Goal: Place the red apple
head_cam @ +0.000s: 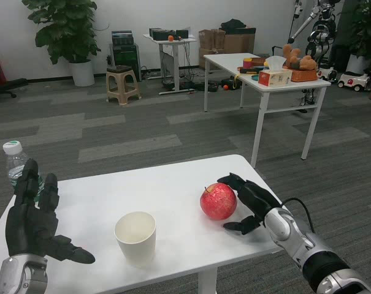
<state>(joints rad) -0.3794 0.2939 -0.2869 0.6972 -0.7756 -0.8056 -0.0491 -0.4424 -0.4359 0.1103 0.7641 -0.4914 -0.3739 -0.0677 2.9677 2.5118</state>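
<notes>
At the lower left of the frame the left hand (30, 223) is raised above the near edge of the white table (167, 190), palm away from the camera, fingers spread and upright, holding nothing. Just right of it, in the lower middle, a paper cup (135, 236) stands upright on the tabletop, with nothing visible inside it. To the right of centre the red apple (218, 201) sits on the table, and the right hand (249, 202) reaches in from the lower right, its fingers curved wide around the apple's far and right side; the upper fingers appear to touch the skin, but whether the grip bears any weight cannot be told. The apple should handle as a firm, moderately heavy, smooth and slightly slippery fruit that could roll, best cupped around its widest girth from opposite sides. At the far left edge of the table, behind the left hand, a plastic bottle (15, 160) with a white cap stands upright.
</notes>
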